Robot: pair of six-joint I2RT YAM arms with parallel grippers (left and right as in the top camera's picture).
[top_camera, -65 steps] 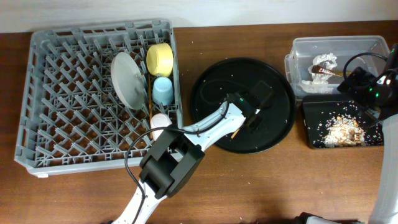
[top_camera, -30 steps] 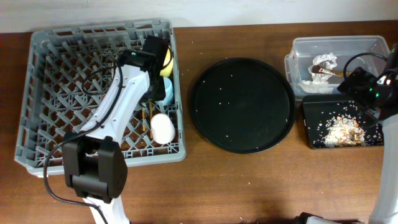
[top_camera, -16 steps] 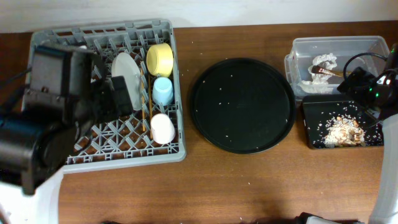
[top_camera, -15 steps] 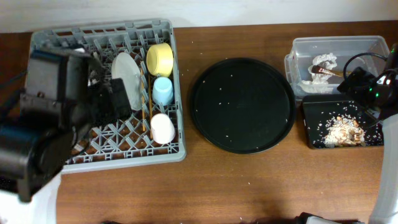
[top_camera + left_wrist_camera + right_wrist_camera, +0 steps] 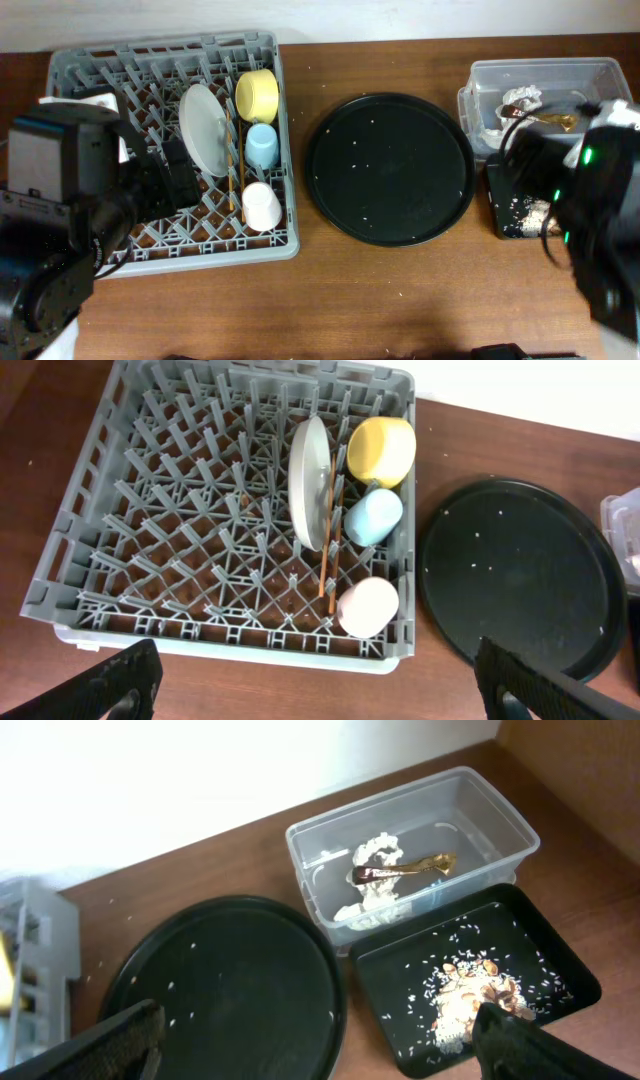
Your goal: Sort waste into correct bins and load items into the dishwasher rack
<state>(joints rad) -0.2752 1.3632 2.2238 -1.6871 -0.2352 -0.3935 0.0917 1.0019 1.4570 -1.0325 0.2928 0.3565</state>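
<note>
While spread wide, left pincer [image 5: 315, 678] above rack [image 5: 180, 530], right pincer [image 5: 315, 1032] near clear tub [image 5: 490, 830].

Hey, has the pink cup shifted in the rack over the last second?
No. The pink cup lies at the same spot in the near right corner of the dishwasher rack, just on the near side of the blue cup.

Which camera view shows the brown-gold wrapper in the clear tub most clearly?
The right wrist view: the wrapper lies whole and unobstructed in the clear tub, against the white napkins. The overhead view shows it smaller and less sharp. The left wrist view catches only the tub's edge, not the wrapper.
</note>
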